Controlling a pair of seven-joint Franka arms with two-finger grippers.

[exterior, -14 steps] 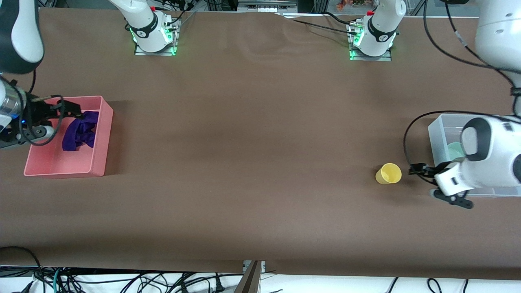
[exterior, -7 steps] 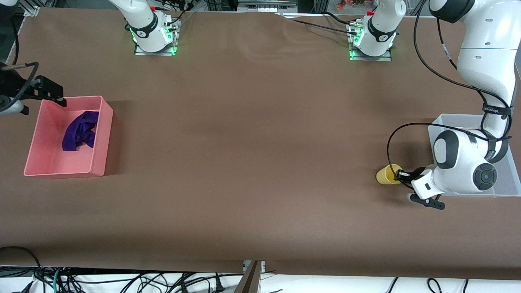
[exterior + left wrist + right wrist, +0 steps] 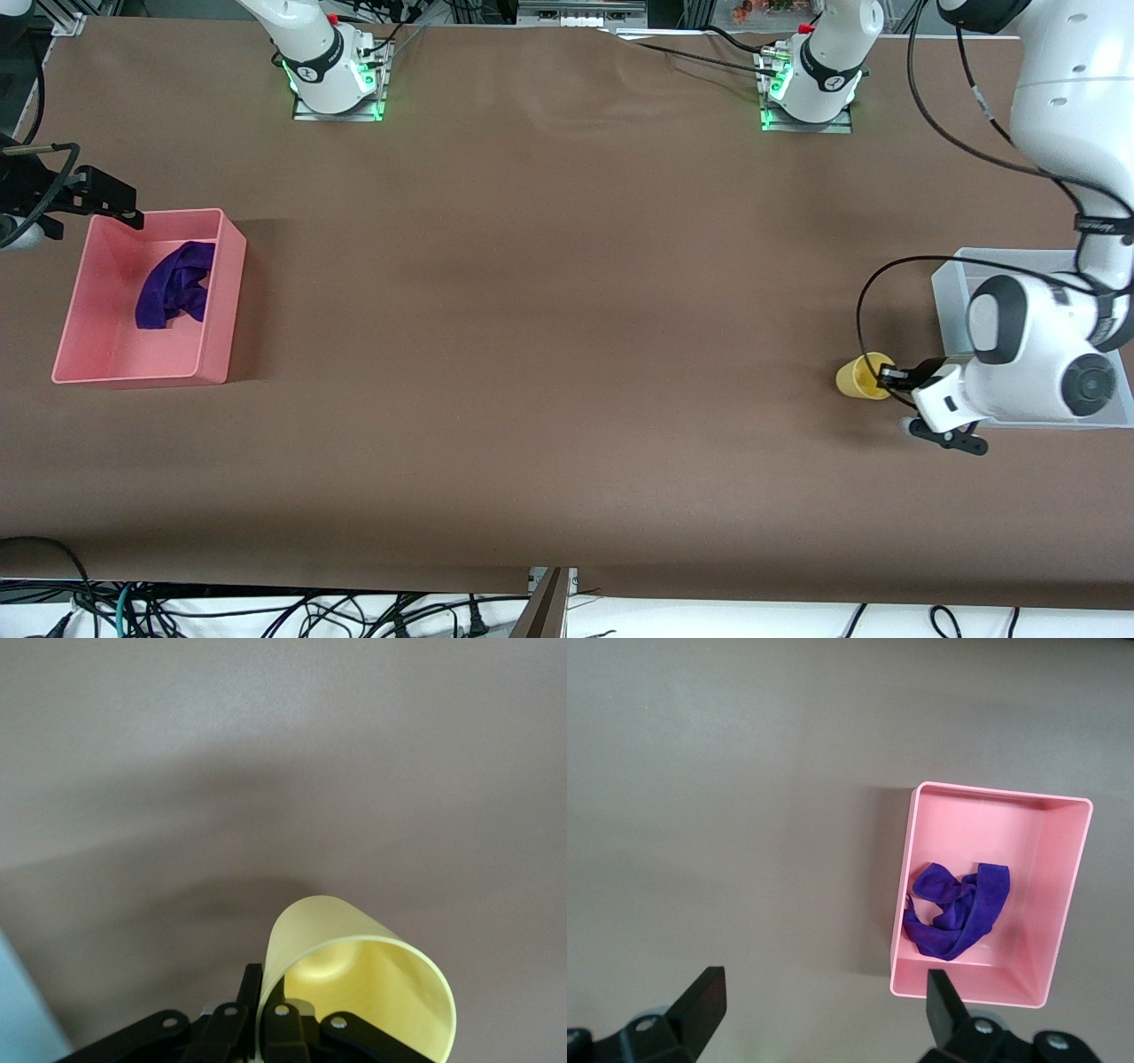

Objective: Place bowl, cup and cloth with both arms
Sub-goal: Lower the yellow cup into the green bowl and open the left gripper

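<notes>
Yellow cup (image 3: 861, 376) (image 3: 359, 988): plain, handleless, upright with its open mouth facing up, rim wall pinched between the left gripper's (image 3: 889, 377) closed fingers (image 3: 282, 1028), at the left arm's end of the table. Purple cloth (image 3: 175, 285) (image 3: 957, 909): rumpled in loose folds, lying inside the pink bin (image 3: 223, 297) (image 3: 1063, 895) at the right arm's end. Bowl not discernible.
</notes>
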